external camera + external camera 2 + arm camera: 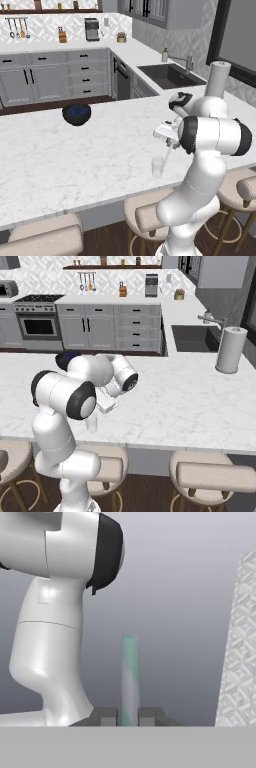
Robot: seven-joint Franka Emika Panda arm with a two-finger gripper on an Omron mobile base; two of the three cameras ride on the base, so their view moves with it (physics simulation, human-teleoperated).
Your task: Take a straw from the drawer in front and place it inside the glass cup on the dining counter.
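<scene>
My gripper [128, 717] is shut on the straw [129, 674], a thin pale stick with a greenish tint that stands straight up between the two fingertips [104, 716]. In the left base view the gripper [171, 145] hangs just above the glass cup [158, 167], which stands near the front edge of the dining counter [75, 160]. From there the straw [167, 154] slants down toward the cup's rim; I cannot tell whether its end is inside. The arm partly hides the cup [91, 424] in the right base view. The drawer is out of view.
A dark blue bowl [76, 113] sits farther back on the counter. A tall white roll [218, 78] stands by the sink [170, 75]. Beige stools [150, 215] line the counter's near edge around my base.
</scene>
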